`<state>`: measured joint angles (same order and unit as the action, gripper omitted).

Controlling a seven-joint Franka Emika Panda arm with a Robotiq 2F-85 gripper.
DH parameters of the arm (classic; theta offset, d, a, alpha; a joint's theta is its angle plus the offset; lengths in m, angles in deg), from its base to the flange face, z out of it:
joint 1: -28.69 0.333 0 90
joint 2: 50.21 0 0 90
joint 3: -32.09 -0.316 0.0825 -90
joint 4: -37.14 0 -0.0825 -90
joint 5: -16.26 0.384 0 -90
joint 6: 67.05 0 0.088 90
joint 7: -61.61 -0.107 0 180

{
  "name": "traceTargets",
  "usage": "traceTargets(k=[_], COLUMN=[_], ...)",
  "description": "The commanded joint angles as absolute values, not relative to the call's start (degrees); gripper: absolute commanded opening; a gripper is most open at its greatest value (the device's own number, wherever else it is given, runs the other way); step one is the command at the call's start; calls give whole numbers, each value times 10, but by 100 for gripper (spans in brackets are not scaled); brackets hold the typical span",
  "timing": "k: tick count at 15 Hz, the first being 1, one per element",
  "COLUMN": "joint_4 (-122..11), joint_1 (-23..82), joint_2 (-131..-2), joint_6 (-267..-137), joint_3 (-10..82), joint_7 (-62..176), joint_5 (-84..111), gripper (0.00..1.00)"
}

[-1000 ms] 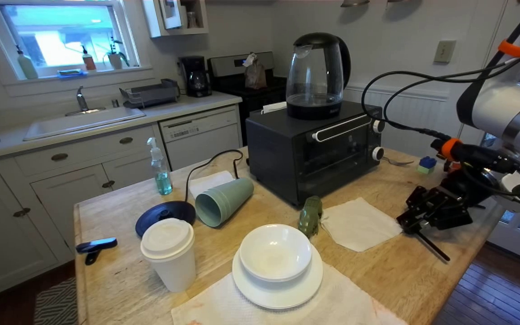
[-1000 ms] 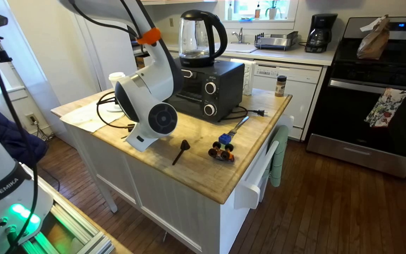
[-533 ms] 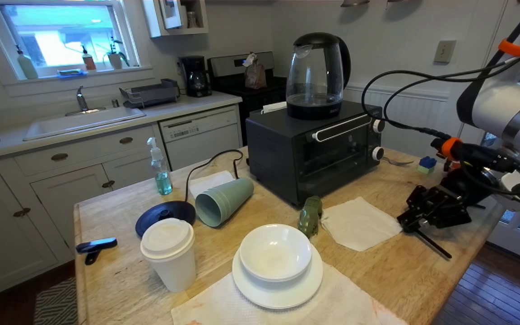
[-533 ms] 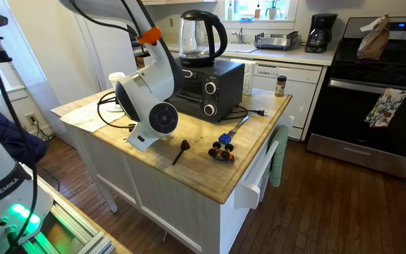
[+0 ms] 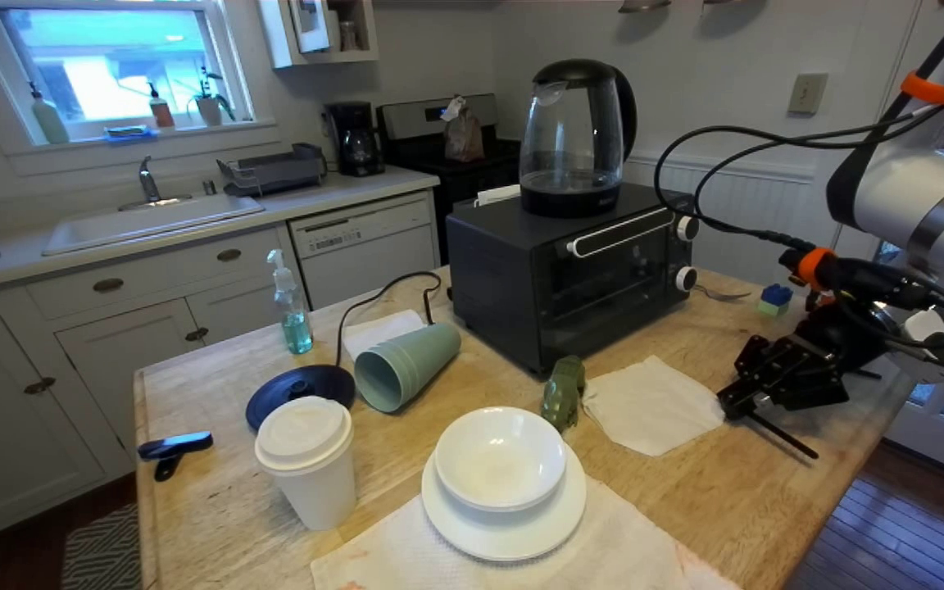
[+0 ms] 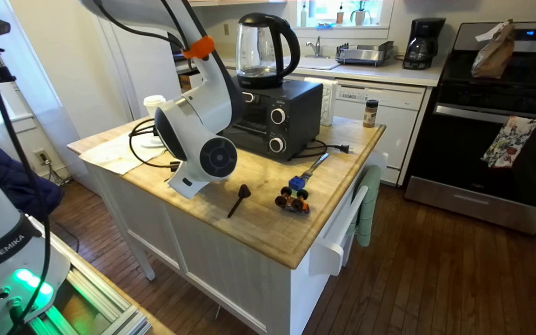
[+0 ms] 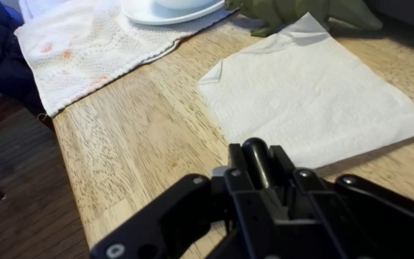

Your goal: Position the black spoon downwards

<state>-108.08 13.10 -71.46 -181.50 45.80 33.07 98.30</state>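
Observation:
My gripper (image 5: 738,406) hangs low over the table near a white napkin, pointing toward it. It is shut on the black spoon; the spoon's thin handle (image 5: 785,436) sticks out from the fingertips toward the table's near edge. In the wrist view a rounded black part of the spoon (image 7: 259,162) sits between the two fingertips (image 7: 236,154); the rest is hidden by the gripper. Whether the spoon touches the table I cannot tell. In an exterior view the arm hides the gripper and most of the spoon.
A stubbier dark utensil (image 6: 240,199) lies near the table edge, beside an orange toy car (image 6: 292,201), a blue block (image 6: 297,183) and a fork (image 6: 314,167). Ahead are the napkin (image 5: 652,410), a green toy (image 5: 563,395), a plate (image 5: 505,547) and a toaster oven (image 5: 496,287).
My gripper has shifted slightly toward the napkin with the spoon in it. The handle's free end has risen a little in an exterior view. Nothing else has moved.

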Motion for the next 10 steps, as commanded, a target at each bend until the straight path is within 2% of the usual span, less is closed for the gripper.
traceTargets(k=[1,4,5,7,10], joint_4=[-1067,-1066,-1065,-1063,-1058], joint_1=[127,128,128,129,131], joint_2=[-744,-757,-762,-772,-784], joint_6=[-1761,-1738,-1733,-1727,-1722], joint_3=[465,468,470,472,476], joint_7=[349,354,355,359,370], joint_5=[997,996,996,994,984], gripper=[11,15,20,49,69])
